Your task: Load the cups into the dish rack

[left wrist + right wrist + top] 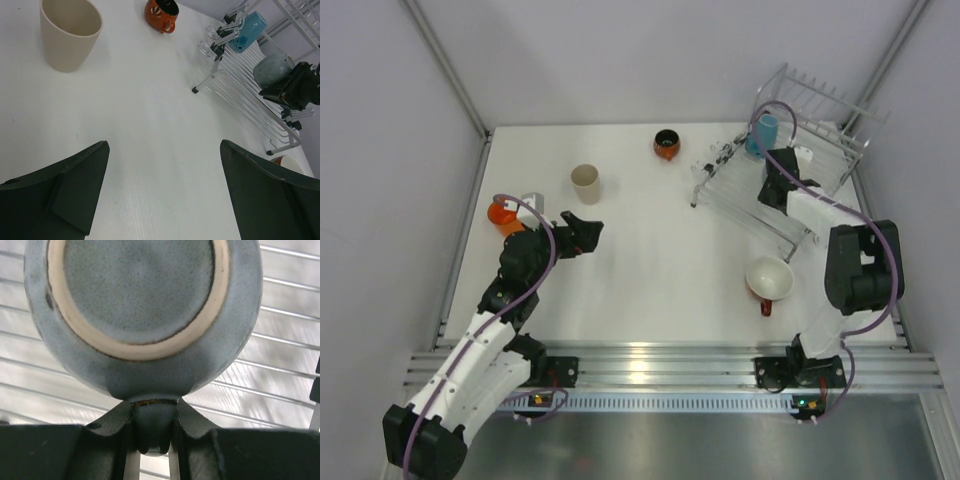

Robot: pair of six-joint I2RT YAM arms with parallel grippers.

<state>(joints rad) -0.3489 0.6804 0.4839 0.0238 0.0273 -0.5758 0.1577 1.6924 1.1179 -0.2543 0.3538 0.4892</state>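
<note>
While over rack [240, 92], mug [142, 300] handle in right pincer [152, 415].

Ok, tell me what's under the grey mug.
Only rack wires show beneath the mug, which the right gripper pinches by its handle. The wires right behind it, and whether it touches them, are hidden.

The left arm [490, 330] reaches forward and inward from its base, and the left gripper [582, 228] has its jaws spread wide, the dark fingers [75, 190] splayed to either edge of the wrist view. The right arm [860, 265] folds at the elbow and stretches forward, the right gripper [775, 170] pinched narrow on the handle of the grey mug [145, 315].
</note>
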